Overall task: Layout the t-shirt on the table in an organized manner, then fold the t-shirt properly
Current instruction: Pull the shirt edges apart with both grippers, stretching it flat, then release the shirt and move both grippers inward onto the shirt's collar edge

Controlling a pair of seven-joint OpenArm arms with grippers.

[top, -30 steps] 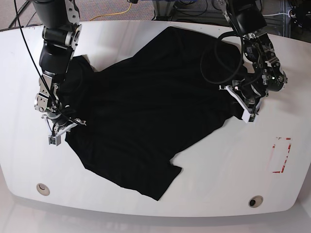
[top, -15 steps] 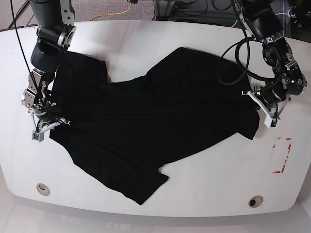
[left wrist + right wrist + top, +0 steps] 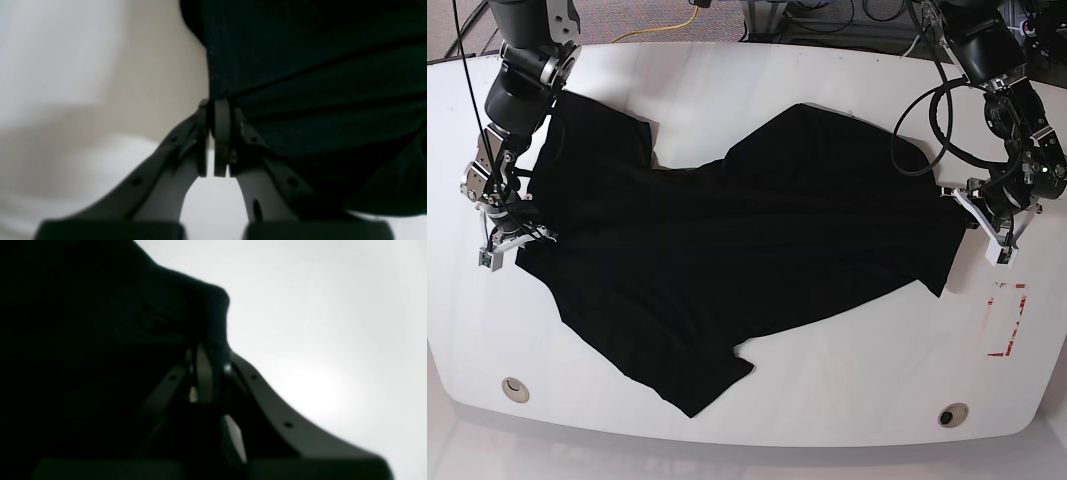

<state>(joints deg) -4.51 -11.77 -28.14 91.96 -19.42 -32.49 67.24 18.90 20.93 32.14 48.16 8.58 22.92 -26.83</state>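
The shirt [image 3: 727,260] lies spread on the white desk [image 3: 847,400], black, wrinkly, stretched wide between the two arms. One sleeve points to the near edge, approx mid-desk, its tip just short of the rim. Armpit dip faces the far side, betw the other sleeve and the shirt's body.

Left fingers [image 3: 999,245], on the base view's right, are pressed together on the shirt's edge there; cloth pulls to a point at the tips. Left wrist view: both fingers [image 3: 220,133] meet w/ black fabric [image 3: 317,83] pinched right at the tips, folds running off to the right, desk [image 3: 83,66] pale and blurred on the left.

Right fingers [image 3: 502,245], on the base view's left, are likewise clamped on the shirt's opposite edge. Right wrist view is v. dark: fingers [image 3: 203,373] closed w/ a lump of cloth [image 3: 100,323] bunched over the tips, desk [image 3: 317,323] bright to the right.

Red tape rectangle [image 3: 1007,320] sits on the desk near the left fingers, just apart from the shirt. Two round grommets on the near side: one at left [image 3: 515,388], one at right [image 3: 952,414], both clear of the cloth. Cables [image 3: 927,130] loop from the left arm over the shirt's corner. Yellow cable [image 3: 667,25] on the floor beyond the far edge.
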